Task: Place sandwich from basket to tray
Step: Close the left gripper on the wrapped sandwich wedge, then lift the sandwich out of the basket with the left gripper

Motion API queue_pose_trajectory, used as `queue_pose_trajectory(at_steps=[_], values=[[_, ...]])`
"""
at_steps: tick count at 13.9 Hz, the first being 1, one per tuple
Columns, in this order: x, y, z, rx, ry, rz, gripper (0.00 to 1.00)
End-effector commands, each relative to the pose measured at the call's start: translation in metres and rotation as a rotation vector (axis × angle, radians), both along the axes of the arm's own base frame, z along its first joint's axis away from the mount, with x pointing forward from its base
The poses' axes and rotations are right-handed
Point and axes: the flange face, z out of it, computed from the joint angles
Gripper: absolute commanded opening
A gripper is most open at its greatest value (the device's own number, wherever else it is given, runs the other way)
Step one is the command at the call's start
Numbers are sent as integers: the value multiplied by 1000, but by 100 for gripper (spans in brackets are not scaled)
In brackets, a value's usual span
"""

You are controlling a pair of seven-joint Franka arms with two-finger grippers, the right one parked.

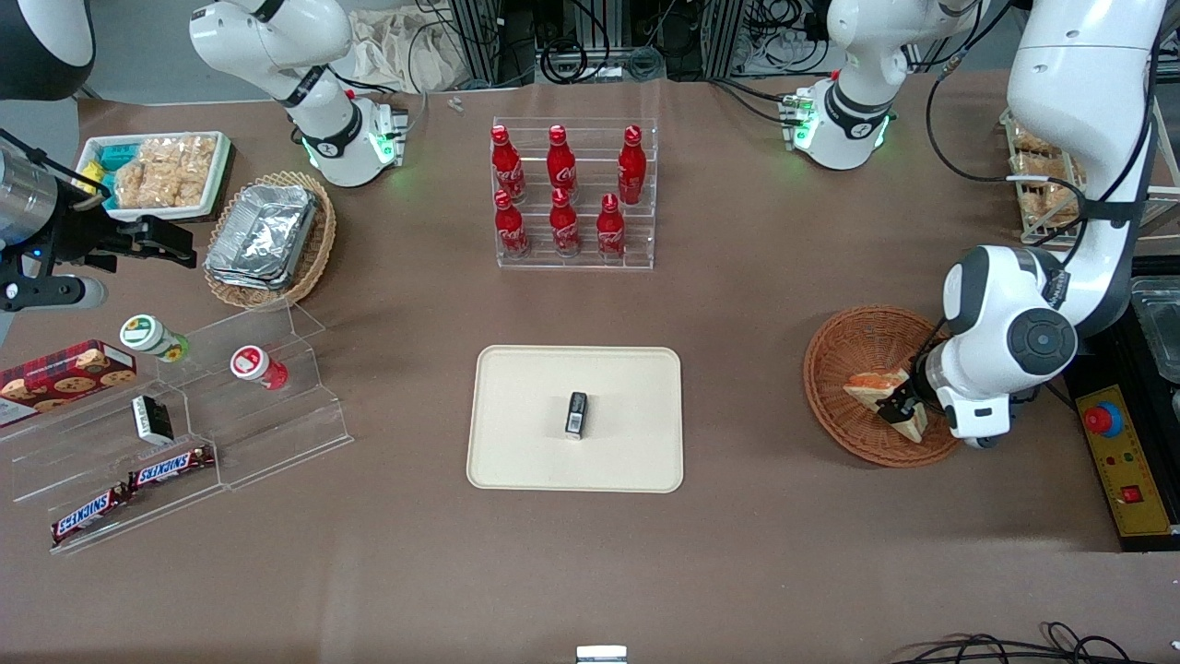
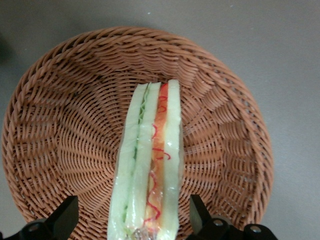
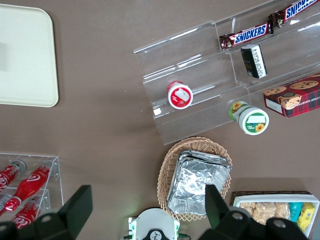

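left arm's hand (image 2: pixel 132 220) is open w/ its fingers (image 2: pixel 65 215) straddling the sandwich (image 2: pixel 147 170), which stands on edge in the basket (image 2: pixel 50 125), long axis running straight out betw. them, tray (image 1: pixel 516 461) well apart toward the surface's middle.

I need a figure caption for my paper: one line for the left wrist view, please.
Open left gripper straddling a triangular white-bread sandwich inside the round reddish-brown wicker basket.
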Motion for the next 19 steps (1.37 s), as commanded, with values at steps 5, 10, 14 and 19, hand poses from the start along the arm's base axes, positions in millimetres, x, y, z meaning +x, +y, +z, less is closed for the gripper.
queue_pose_trajectory(at_steps=[5,10,14,19], values=[[4,-3,-15,10,-46,12,0],[13,-3,21,17,-91,4,0],[30,-13,104,28,-64,-13,0],[41,-72,206,-38,-58,-67,0]])
